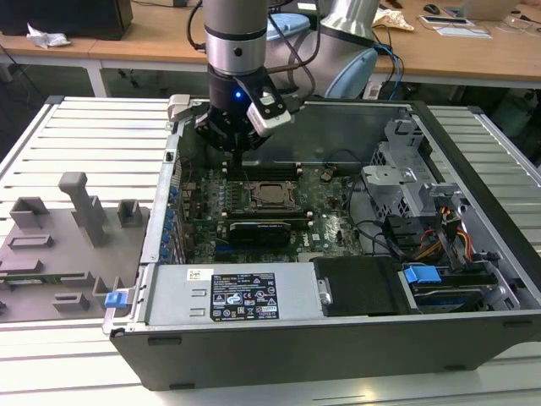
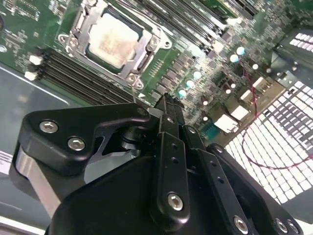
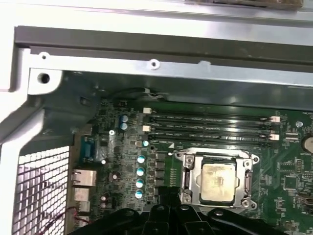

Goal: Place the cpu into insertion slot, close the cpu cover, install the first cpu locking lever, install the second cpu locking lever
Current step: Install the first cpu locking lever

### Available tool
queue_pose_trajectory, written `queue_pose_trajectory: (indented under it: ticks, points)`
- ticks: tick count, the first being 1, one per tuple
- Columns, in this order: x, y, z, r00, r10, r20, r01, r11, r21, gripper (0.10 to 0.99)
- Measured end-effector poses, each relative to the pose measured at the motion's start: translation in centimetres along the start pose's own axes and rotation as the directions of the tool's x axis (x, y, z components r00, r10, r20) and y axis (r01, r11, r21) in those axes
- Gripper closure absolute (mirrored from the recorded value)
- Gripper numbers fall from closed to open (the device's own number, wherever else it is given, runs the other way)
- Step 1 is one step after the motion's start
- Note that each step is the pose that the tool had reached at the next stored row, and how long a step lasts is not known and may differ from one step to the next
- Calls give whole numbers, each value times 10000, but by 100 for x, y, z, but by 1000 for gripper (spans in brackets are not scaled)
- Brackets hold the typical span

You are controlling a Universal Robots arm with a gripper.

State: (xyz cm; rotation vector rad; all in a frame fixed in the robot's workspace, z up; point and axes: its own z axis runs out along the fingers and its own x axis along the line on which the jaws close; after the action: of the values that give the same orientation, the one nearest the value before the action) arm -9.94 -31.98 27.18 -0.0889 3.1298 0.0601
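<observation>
while the case lies open, board up, the gripper hangs above the board near the slot, fingers pressed together on nothing. the cover lies flat around the cpu, which sits in the slot. lever work seems in hand, though whether either is latched i cannot tell; it likely wants the shut tips bearing on a lever's end, clear of the memory slots.

In the first wrist view the gripper, cut off by the picture's edge, hides one side of the cpu cover. Mid-frame in the exterior view, the cpu is too small to tell from that cover.
</observation>
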Motion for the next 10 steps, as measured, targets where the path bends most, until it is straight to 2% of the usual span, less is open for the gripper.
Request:
queue_pose_trajectory:
  ticks: [2, 4, 10]
  points:
    - [43, 12, 2, 10000, -2, 2, 2, 10000, -1, 980]
    - [93, 62, 12, 10000, 0, 0, 0, 10000, 0, 980]
    - [93, 195, 86, 10000, -13, 1, 13, 10000, -1, 980]
